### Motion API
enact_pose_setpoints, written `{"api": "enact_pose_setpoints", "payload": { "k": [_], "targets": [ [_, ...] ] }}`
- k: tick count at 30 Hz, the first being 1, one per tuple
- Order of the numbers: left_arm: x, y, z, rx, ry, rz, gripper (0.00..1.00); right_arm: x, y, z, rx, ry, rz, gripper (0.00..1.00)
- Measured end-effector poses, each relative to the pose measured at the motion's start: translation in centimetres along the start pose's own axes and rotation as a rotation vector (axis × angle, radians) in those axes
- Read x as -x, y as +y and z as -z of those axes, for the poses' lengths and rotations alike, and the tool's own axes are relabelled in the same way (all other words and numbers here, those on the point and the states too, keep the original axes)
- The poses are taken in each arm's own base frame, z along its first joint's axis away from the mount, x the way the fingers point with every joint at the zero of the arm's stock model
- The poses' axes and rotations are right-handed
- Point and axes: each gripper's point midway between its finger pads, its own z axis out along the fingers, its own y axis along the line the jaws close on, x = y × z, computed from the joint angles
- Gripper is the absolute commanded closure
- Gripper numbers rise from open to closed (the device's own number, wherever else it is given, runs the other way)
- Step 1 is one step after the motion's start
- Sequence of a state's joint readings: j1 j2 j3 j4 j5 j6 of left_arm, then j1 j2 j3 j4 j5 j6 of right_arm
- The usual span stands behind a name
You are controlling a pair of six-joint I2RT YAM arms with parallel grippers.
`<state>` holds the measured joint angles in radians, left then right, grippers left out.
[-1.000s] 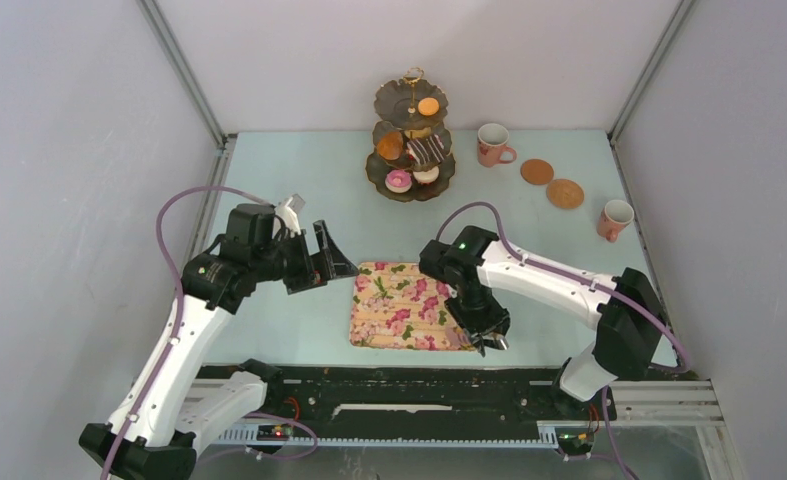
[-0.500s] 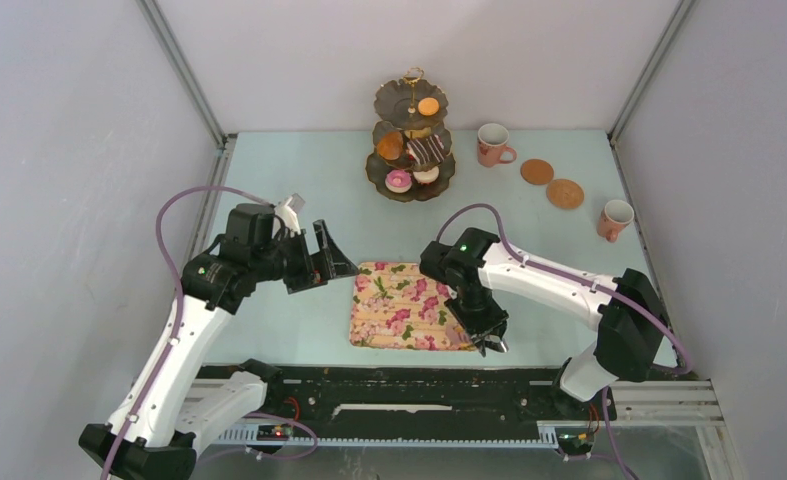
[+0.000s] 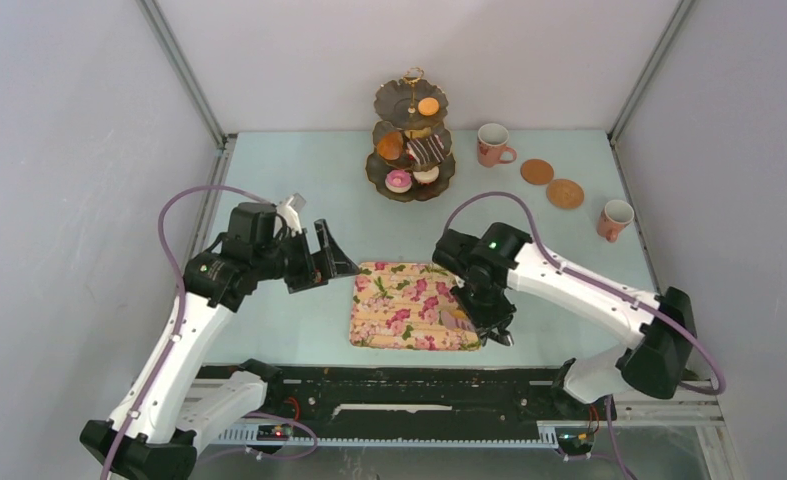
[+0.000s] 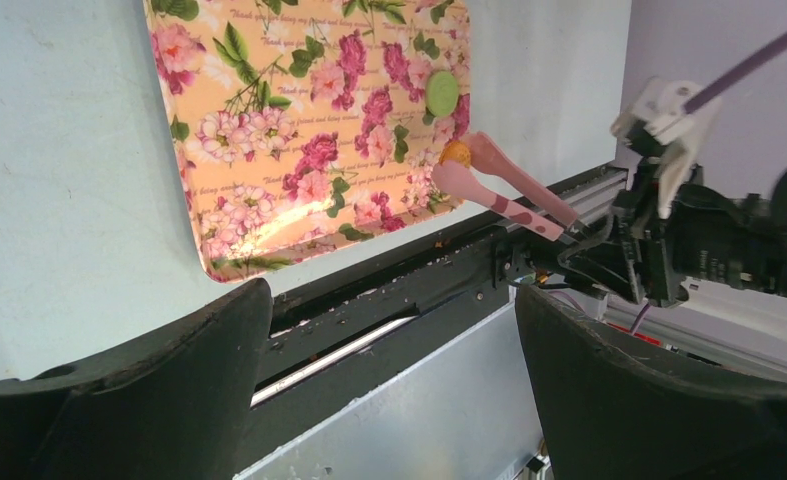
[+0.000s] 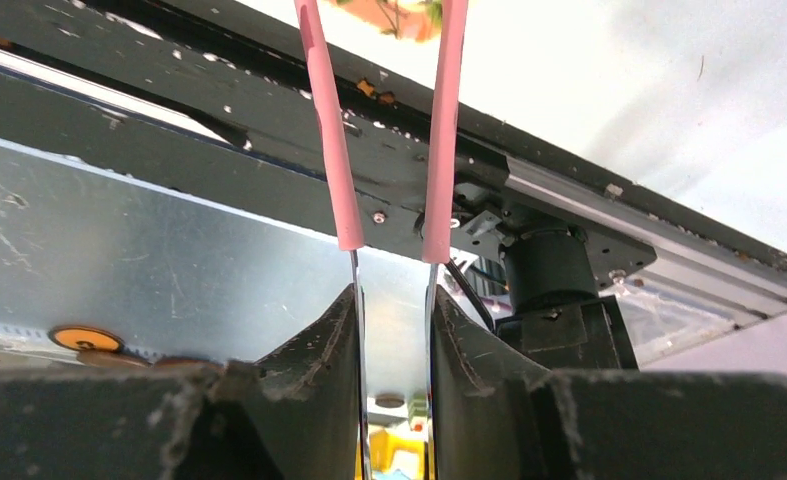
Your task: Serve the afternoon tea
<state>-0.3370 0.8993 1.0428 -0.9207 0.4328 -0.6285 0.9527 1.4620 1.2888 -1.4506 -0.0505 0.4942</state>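
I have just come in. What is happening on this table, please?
The right hand is shut on pink tongs, whose tips are around an orange macaron at the near right corner of the floral tray. A green macaron lies on the tray close by. The left hand hovers open, left of the tray, holding nothing. Other pastries sit on the tiered stand at the far side.

Partly legible cursive script across the floral tray [image 4: 269, 190]; "Thank you" is readable.
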Motion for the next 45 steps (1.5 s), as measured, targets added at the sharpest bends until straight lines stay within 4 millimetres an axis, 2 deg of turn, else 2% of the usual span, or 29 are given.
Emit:
{"api": "enact_pose_setpoints", "payload": {
  "k": [5, 10, 13, 14, 15, 20, 22, 24, 29, 33, 36, 45],
  "targets": [
    [0.2, 0.0, -0.2, 0.002, 0.001, 0.001, 0.02, 1.8, 0.3, 1.4, 0.082, -0.145, -0.024, 0.86],
    [0.3, 0.0, -0.4, 0.001, 0.0, 0.0, 0.02, 6.2, 0.8, 4.5, 0.234, -0.388, -0.081, 0.86],
    [0.4, 0.1, -0.6, 0.009, 0.008, 0.004, 0.02, 10.0, 0.4, 8.2, 0.297, -0.529, -0.139, 0.85],
    [0.5, 0.1, -0.7, 0.011, 0.01, 0.005, 0.02, 12.6, 0.5, 11.0, 0.319, -0.616, -0.147, 0.85],
    [0.5, 0.2, -0.8, 0.012, 0.011, 0.005, 0.02, 13.2, 0.1, 11.4, 0.32, -0.632, -0.159, 0.85],
    [0.7, 0.2, -1.0, 0.018, 0.01, 0.006, 0.02, 21.1, 0.0, 19.4, 0.344, -0.84, -0.155, 0.85],
    [0.8, 0.3, -1.1, 0.02, 0.01, 0.007, 0.02, 24.3, -0.4, 21.7, 0.34, -0.904, -0.153, 0.85],
    [0.9, 0.3, -1.3, 0.023, 0.013, 0.007, 0.02, 26.9, -1.0, 22.6, 0.328, -0.936, -0.154, 0.85],
    [1.7, 0.5, -1.8, 0.049, 0.02, -0.007, 0.02, 31.0, -2.7, 22.0, 0.318, -0.944, -0.179, 0.85],
    [2.9, 0.3, -2.2, 0.065, 0.012, -0.037, 0.02, 32.4, -4.1, 20.5, 0.328, -0.916, -0.206, 0.85],
    [3.4, 0.4, -2.5, 0.077, 0.014, -0.056, 0.02, 33.5, -5.1, 20.1, 0.329, -0.924, -0.221, 0.85],
    [3.7, 1.3, -3.3, 0.117, 0.06, -0.081, 0.02, 36.5, -4.8, 18.8, 0.358, -0.95, -0.193, 0.85]
  ]
}}
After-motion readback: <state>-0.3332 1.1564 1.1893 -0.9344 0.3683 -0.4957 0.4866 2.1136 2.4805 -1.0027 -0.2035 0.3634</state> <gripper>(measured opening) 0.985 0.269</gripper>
